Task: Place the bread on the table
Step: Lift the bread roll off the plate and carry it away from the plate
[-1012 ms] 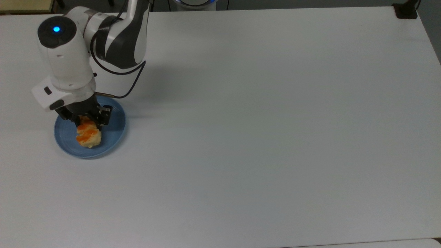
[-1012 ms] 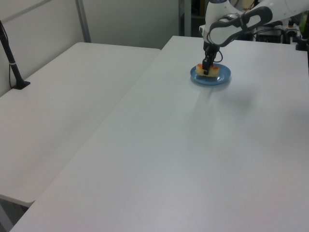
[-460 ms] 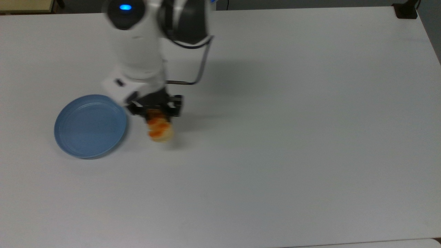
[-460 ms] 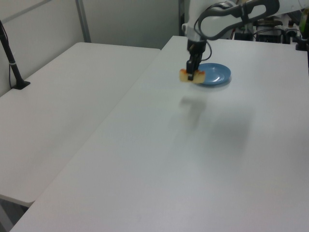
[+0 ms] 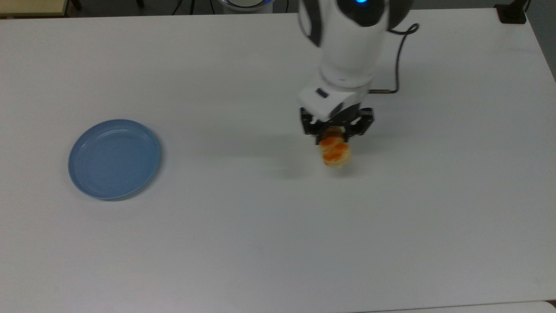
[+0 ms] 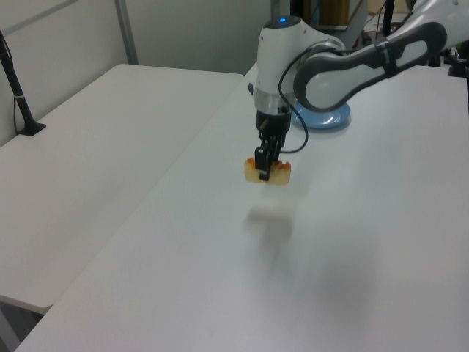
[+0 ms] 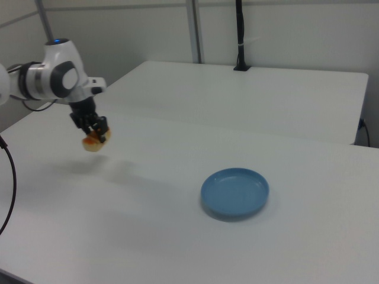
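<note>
The pincer [image 5: 335, 135], clamped on the bread [image 5: 335, 154], has carried it off the plate [image 5: 114, 159] and now holds it well apart from the plate, above the table [image 5: 260, 239]. Lowering and release remain.

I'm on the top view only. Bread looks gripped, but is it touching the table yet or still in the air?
Observer: In the air. In the left view the bread hangs from the gripper, with its shadow lying apart from it on the table.
Operator: Is the gripper holding it at the middle or at one end?
Observer: About the middle; in the left view bread sticks out on both sides of the fingers.
Operator: Anything under it besides bare table?
Observer: No. In the right view the white top beneath it is bare, and the blue plate sits well off toward the right view's right.
</note>
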Controlling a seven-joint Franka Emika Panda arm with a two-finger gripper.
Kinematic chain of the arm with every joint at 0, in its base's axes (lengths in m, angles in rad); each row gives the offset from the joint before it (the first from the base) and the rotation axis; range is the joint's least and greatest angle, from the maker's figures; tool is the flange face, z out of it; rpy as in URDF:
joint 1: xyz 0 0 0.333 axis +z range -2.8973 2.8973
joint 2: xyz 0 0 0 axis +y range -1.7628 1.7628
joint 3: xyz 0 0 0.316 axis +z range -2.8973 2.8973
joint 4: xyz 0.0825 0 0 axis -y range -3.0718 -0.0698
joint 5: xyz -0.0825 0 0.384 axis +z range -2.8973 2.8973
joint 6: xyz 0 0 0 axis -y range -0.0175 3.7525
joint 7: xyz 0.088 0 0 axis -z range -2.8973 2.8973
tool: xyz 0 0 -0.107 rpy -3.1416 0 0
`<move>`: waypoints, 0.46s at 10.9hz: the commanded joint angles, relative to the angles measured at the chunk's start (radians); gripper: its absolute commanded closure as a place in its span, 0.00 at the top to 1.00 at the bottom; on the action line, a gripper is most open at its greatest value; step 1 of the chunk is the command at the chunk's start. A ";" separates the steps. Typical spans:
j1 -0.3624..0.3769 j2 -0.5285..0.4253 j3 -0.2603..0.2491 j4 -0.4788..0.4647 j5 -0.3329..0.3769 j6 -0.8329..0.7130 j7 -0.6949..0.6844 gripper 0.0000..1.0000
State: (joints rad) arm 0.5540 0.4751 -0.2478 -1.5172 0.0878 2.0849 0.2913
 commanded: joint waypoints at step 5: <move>0.150 0.183 0.007 0.106 0.000 0.040 0.143 0.77</move>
State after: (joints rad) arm 0.6832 0.5931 -0.2426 -1.4433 0.0878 2.0942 0.4025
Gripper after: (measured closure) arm 0.366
